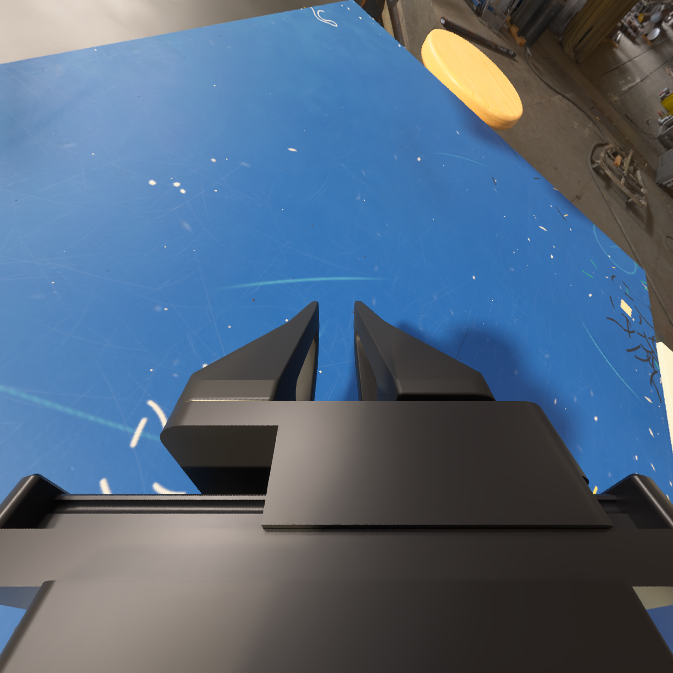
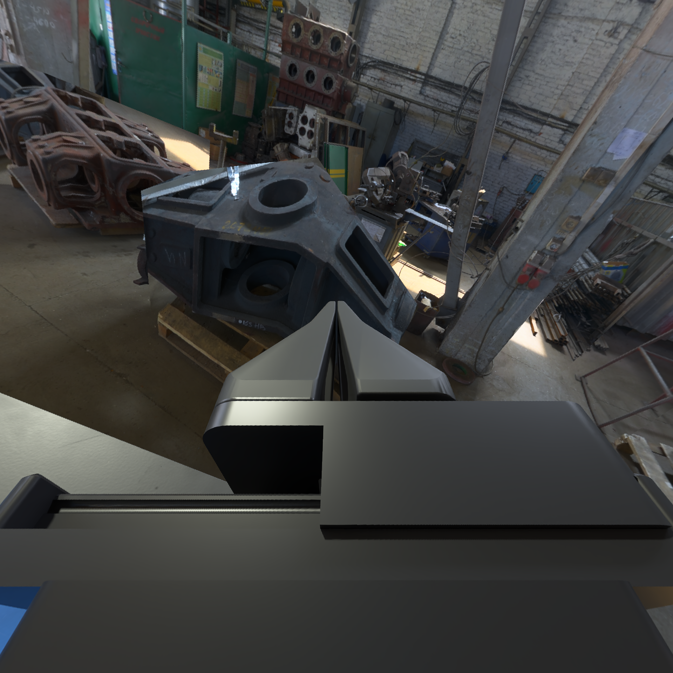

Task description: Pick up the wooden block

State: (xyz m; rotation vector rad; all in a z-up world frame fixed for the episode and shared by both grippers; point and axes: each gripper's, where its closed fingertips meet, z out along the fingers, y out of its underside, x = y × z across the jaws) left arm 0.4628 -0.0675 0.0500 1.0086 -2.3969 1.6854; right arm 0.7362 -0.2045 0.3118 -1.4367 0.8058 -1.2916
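Hovering over the blue table [image 1: 182, 182], the left gripper [image 1: 336, 304] is slightly parted, empty. The round wooden block [image 1: 469, 78] overhangs the far edge: seemingly light, rigid; grasp across its rim. Right gripper [image 2: 336, 306] closed, empty.

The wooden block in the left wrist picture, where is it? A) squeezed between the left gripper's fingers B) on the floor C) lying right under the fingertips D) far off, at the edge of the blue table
D: the round wooden block sits at the far edge of the blue table, well away from the left gripper, whose fingers have nothing between them.
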